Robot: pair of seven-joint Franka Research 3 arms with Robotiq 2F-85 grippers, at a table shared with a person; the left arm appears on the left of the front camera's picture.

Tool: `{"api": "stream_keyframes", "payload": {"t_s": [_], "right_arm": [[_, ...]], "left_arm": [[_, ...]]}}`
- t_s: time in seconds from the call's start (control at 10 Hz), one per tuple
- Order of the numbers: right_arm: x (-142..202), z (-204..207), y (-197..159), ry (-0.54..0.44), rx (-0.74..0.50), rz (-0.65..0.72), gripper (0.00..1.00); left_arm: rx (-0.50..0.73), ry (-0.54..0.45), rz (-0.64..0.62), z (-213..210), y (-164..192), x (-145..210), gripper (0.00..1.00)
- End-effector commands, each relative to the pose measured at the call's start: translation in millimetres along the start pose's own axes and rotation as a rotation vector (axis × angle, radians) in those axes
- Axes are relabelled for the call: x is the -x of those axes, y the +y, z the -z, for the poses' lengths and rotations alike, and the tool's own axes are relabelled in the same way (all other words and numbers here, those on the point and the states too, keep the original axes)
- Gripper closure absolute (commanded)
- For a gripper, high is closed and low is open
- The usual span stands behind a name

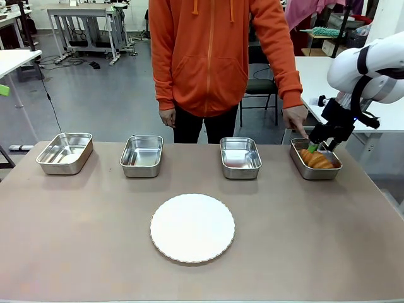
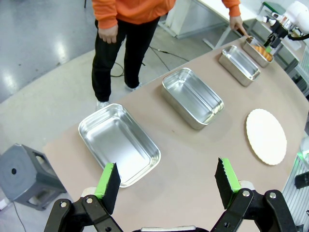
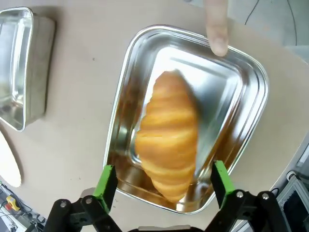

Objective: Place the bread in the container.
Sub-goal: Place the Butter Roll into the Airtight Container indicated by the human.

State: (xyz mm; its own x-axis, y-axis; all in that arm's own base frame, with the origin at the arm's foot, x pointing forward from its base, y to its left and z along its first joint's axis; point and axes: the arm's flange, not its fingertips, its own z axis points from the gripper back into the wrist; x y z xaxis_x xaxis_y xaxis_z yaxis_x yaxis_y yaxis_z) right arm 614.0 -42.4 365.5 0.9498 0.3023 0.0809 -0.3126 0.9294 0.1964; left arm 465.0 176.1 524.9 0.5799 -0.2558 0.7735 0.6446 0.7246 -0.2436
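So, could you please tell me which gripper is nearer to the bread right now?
The right gripper. Its open fingers straddle the bread just above the container. The left gripper is open over the table's opposite end, by the pan farthest from it.

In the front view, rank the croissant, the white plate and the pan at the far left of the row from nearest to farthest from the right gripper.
1. The croissant, right under the right gripper, lying in the rightmost pan.
2. The white plate, at the middle of the table, toward the robot's side.
3. The far-left pan, at the opposite end of the row.
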Motion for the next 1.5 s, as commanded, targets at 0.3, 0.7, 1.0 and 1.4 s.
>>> {"api": "stream_keyframes", "payload": {"t_s": [0.3,0.7,1.0,1.4], "right_arm": [[0.0,0.0,0.0,0.000,0.000,0.000,0.00],[0.0,0.0,0.0,0.000,0.000,0.000,0.00],[9.9,-35.1,38.7,-0.044,0.023,0.087,0.00],[66.5,-88.5,117.7,-0.040,0.033,0.116,0.00]], "left_arm": [[0.002,-0.008,-0.001,-0.1,-1.4,-0.8,0.00],[0.002,-0.008,-0.001,-0.1,-1.4,-0.8,0.00],[0.002,-0.008,-0.001,-0.1,-1.4,-0.8,0.00],[0.002,-0.008,-0.001,-0.1,-1.4,-0.8,0.00]]}}
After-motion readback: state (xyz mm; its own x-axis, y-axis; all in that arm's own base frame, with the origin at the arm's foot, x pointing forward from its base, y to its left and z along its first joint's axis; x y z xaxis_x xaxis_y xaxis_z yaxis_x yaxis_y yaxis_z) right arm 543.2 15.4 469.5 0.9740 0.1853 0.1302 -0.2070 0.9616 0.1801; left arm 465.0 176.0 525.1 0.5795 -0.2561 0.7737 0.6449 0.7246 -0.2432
